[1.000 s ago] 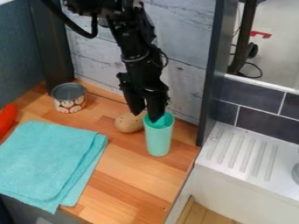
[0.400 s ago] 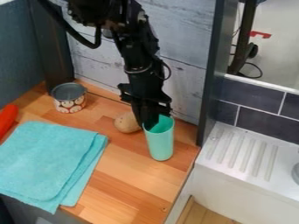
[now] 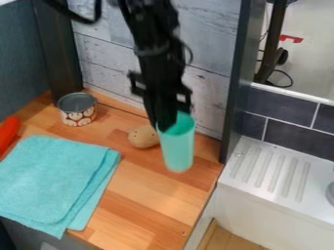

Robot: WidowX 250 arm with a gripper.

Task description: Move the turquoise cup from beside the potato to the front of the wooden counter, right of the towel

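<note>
We see the black gripper [image 3: 163,128] hanging down over the back right part of the wooden tabletop [image 3: 143,195], with the arm [image 3: 156,56] coming in from the top edge of the view. Its fingers [image 3: 157,111] are drawn together on the rim of a tall mint-green cup [image 3: 178,152], pinching the wall at the cup's upper left. The cup is nearly upright, leaning slightly, with its open mouth upward; we cannot tell whether its base touches the wood.

Just to the left of the cup we see a tan, speckled potato [image 3: 143,137]. Farther left, near the back, stands an open can [image 3: 77,110] with a patterned red and cream label. A turquoise cloth [image 3: 52,180] lies folded at the front left, its layers slightly offset and one corner hanging over the front edge. Beyond its upper left corner, at the left edge of our view, is a long orange-red object [image 3: 7,131].

Behind the tabletop we see a panel of pale, weathered planks [image 3: 108,63] between two dark posts, the left post [image 3: 55,53] and the right post [image 3: 236,93]. To the right is a white sink unit [image 3: 261,200] with a ridged drainboard [image 3: 271,171], below dark wall tiles [image 3: 297,134] with pale joints. Past them, a black stand [image 3: 271,49] and a small red object [image 3: 291,38] show against a grey floor [image 3: 316,53].
</note>
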